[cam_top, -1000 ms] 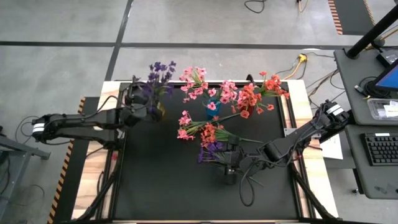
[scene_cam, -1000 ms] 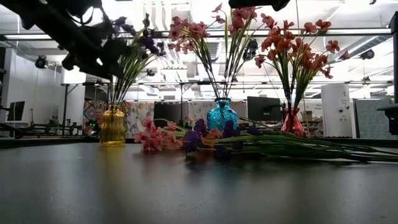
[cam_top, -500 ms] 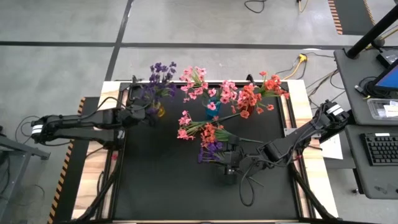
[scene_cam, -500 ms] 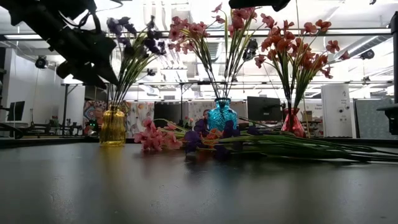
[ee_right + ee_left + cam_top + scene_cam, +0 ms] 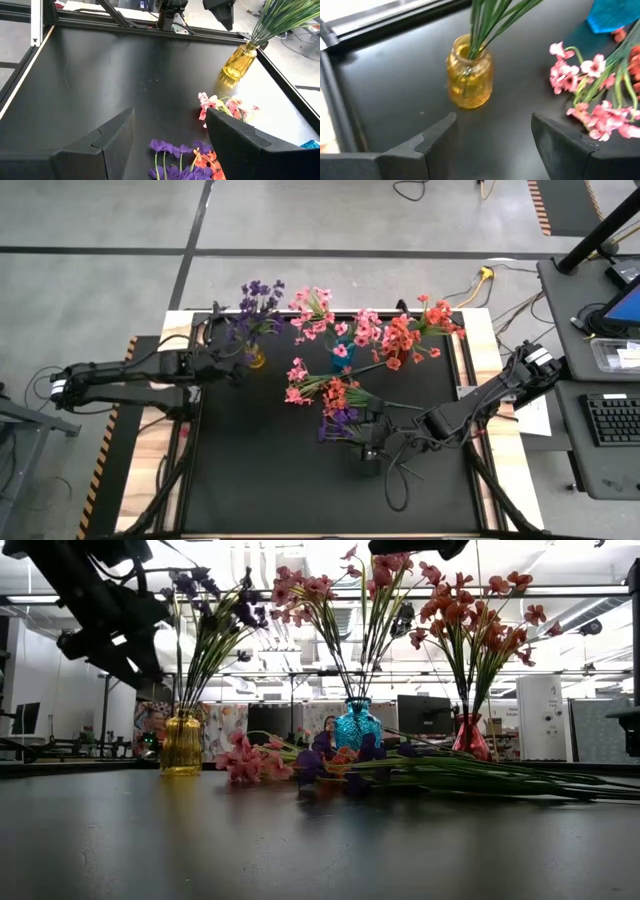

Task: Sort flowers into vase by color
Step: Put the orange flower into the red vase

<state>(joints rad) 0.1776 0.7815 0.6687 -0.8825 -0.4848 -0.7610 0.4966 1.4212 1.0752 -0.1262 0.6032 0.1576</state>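
Purple flowers [image 5: 258,298] just beyond open left claw [image 5: 236,362]

My rig: two dark jointed arms, white band near each base, black cables trailing alongside; matte black, angular two-finger grippers.

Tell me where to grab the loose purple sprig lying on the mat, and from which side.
Grip the thin green stem of the purple-blossomed artificial sprig, just behind the blossoms, coming straight down from above. It lies flat on the black mat, so a side approach would likely scrape the surface. Its stem runs among the other loose stems, so pinch across it. The right claw, open, sits beside it.
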